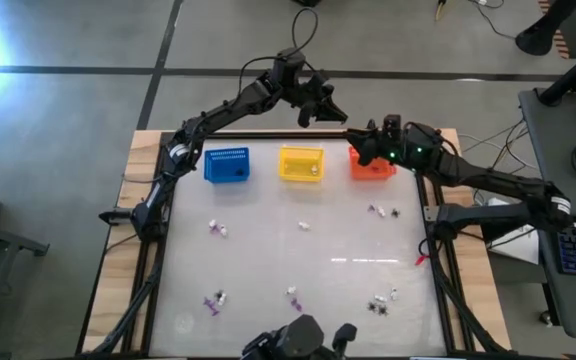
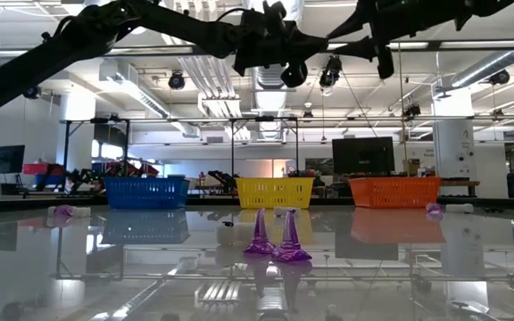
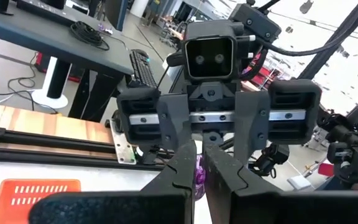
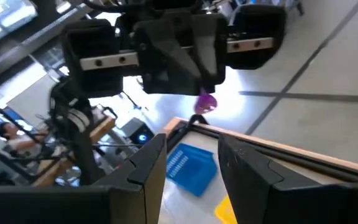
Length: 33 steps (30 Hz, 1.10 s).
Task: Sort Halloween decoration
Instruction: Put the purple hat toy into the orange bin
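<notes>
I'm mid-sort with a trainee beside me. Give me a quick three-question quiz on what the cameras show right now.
1. Which gripper holds the purple trinket that is up in the air?
2. True or false: the right gripper, up by the orange basket, is open.
3. Fill in: in the low view, two purple cones stand in front of the ___ basket.
Key: 1 the left gripper, shut on it and facing the right gripper; 2 true; 3 the yellow basket.

Three mesh baskets [image 1: 301,164], two arms [image 1: 233,105], and roughly fourteen scattered trinkets [image 1: 218,229].
</notes>
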Tool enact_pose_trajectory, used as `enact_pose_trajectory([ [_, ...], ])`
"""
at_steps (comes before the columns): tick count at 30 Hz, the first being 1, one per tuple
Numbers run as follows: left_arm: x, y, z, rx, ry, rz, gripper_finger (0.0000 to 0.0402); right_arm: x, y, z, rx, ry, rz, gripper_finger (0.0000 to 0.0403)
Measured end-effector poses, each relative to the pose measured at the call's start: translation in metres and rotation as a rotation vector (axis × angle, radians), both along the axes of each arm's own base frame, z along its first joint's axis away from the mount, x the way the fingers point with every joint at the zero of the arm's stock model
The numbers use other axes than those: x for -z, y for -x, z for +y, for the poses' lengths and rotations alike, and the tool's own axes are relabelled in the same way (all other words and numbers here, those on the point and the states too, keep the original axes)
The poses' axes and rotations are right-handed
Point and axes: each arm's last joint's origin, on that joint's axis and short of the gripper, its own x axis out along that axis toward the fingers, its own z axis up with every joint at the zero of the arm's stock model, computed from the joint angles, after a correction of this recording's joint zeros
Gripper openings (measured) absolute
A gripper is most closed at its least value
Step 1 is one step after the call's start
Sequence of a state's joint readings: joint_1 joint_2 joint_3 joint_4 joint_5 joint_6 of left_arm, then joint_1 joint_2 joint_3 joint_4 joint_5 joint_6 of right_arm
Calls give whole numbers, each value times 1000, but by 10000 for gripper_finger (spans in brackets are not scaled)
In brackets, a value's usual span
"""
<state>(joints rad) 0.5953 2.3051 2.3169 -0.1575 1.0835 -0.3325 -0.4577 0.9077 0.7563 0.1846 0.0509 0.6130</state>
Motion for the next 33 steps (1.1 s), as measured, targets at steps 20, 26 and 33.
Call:
enact_pose_trajectory([
  [20, -3, -1, -1, -1, 43, 5, 0, 3, -10, -9, 56, -41, -67, 137],
  [26, -3, -2, -3, 3, 43, 6, 0, 0, -10, -8, 55, -22, -89, 137],
  [33, -2, -3, -4, 7, 37, 3, 0, 0, -10, -8, 56, -23, -87, 136],
])
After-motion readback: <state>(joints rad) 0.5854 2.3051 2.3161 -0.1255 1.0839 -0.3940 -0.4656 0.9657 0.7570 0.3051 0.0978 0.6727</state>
